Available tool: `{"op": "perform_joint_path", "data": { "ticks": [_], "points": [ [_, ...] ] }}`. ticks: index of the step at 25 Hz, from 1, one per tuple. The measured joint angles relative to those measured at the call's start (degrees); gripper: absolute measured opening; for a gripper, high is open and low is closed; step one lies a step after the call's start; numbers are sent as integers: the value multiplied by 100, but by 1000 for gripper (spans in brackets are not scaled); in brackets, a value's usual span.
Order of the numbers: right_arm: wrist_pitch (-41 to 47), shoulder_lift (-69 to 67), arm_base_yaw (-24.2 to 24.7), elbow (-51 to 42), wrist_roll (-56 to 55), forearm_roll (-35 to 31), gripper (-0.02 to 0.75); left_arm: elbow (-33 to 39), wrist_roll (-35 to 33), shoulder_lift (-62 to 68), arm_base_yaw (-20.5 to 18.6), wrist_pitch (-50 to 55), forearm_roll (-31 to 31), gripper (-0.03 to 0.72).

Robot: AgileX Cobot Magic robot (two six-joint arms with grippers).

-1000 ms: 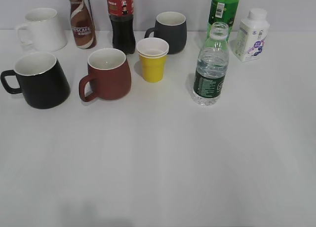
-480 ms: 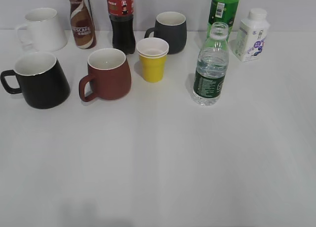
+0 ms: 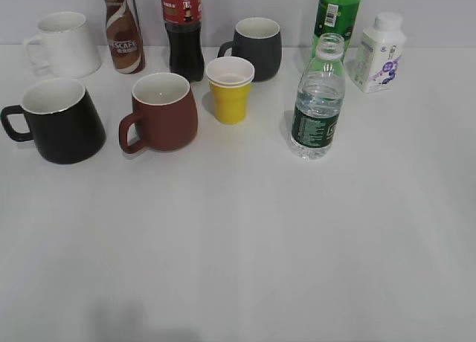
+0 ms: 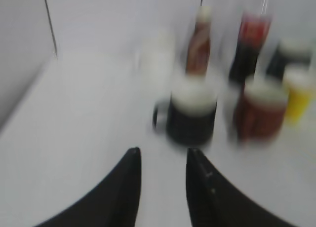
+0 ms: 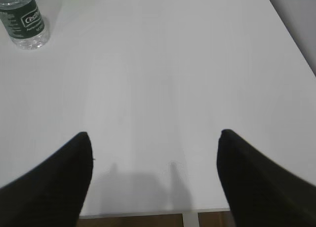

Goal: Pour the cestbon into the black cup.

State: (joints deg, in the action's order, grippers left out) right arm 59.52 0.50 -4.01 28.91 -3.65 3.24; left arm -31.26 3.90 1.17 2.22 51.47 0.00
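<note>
The cestbon bottle (image 3: 318, 100), clear with a dark green label and no cap, stands upright right of centre on the white table; its base also shows in the right wrist view (image 5: 22, 19). The black cup (image 3: 61, 120), white inside with its handle to the left, stands at the left; it appears blurred in the left wrist view (image 4: 191, 116). My left gripper (image 4: 162, 153) is open and empty, short of the black cup. My right gripper (image 5: 154, 135) is wide open and empty near the table's front edge. Neither gripper shows in the exterior view.
A brown-red mug (image 3: 162, 111), a yellow cup (image 3: 230, 89), a dark grey mug (image 3: 255, 47), a white mug (image 3: 64, 43), a Nescafe bottle (image 3: 123, 31), a cola bottle (image 3: 183, 31), a green soda bottle (image 3: 337, 11) and a white milk bottle (image 3: 379, 52) stand toward the back.
Nothing on the table has moved in the exterior view. A faint shadow at the bottom left edge has shifted slightly.
</note>
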Motion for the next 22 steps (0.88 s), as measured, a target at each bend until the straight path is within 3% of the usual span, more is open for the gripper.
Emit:
{"op": "perform_joint_path", "data": {
  "ticks": [6, 9, 22],
  "points": [
    [0, 0, 0, 0, 0, 0, 588, 150, 0, 972, 0, -3803, -62, 240],
    [0, 0, 0, 0, 5, 0, 588, 246, 0, 1899, 0, -5108, -81, 240],
    [0, 0, 0, 0, 1, -4, 588, 263, 0, 6541, 0, -8447, 105, 320]
  ]
}}
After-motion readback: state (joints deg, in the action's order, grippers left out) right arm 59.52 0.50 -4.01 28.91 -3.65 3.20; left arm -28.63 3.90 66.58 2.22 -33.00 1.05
